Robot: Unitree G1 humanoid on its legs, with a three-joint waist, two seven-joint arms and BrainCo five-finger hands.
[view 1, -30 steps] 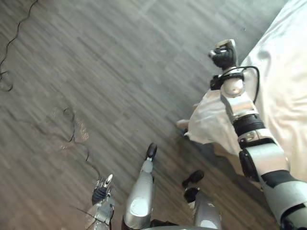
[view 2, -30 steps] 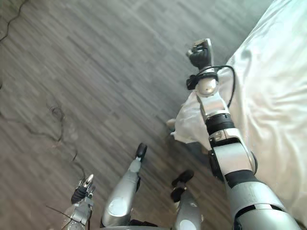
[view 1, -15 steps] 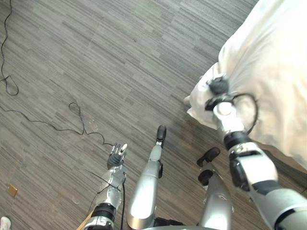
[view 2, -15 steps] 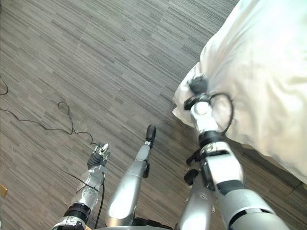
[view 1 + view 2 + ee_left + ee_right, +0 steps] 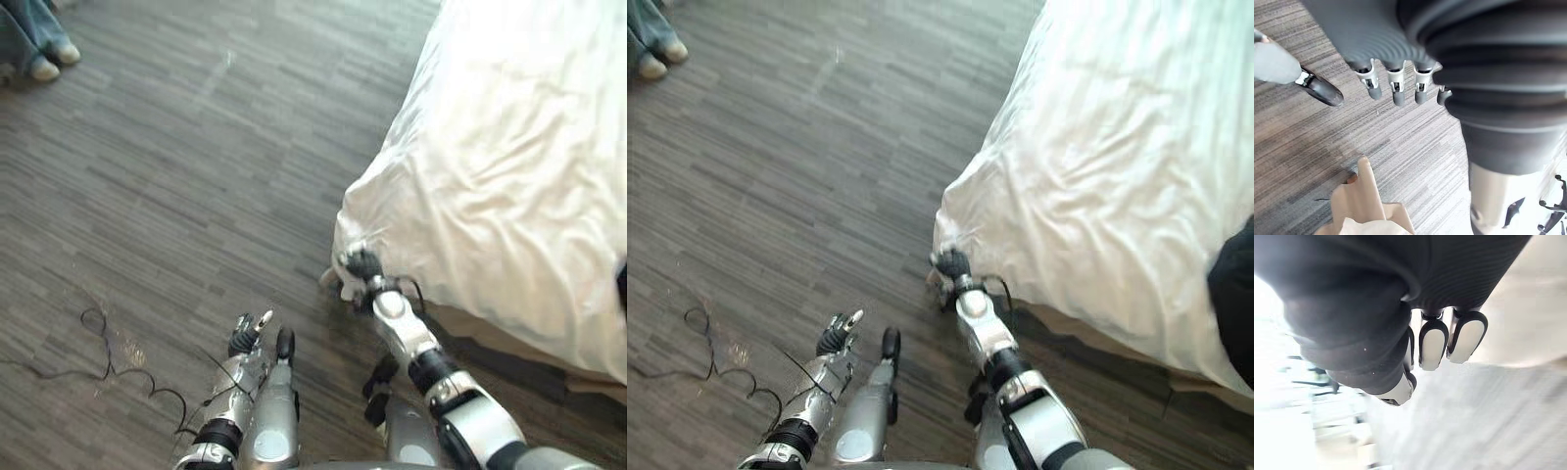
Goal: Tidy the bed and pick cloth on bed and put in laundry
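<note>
White cotton-like sheet (image 5: 509, 166) covers the bed (image 5: 480, 328), wrinkled across the top and rumpled into soft folds where it drapes over the near corner. In the left eye view, the right robot hand (image 5: 361, 264) sits at that hanging corner, touching the fabric, with its dark ribbed cover bunched round like a fist. The left robot hand (image 5: 245, 338) hangs low over the floor (image 5: 176, 166), well apart from the bed. The floor is grey-brown wood-grain planking in long, narrow strips. A person's legs (image 5: 29, 44), in blue denim and pale shoes, stand at the far left corner.

In the right eye view, a dark cloth (image 5: 1234, 294) lies on the sheet by the bed's near side. It is a matte black, rounded mass, cut off by the picture's right edge.

In the left wrist view, silver fingers (image 5: 1397, 93) with glossy dark tips hang nearly straight in a row, relaxed and holding nothing. The thumb (image 5: 1322, 93) stands apart from them above the streaked planks. A tan, creased, paper-like sheet (image 5: 1364, 205) shows past the fingers.

In the right wrist view, the fingers (image 5: 1432, 345) curl tight under the ribbed cover with their pale oval pads turned outward, so the hand is clenched on itself. White fabric with a fine, even weave lies just beyond them.
</note>
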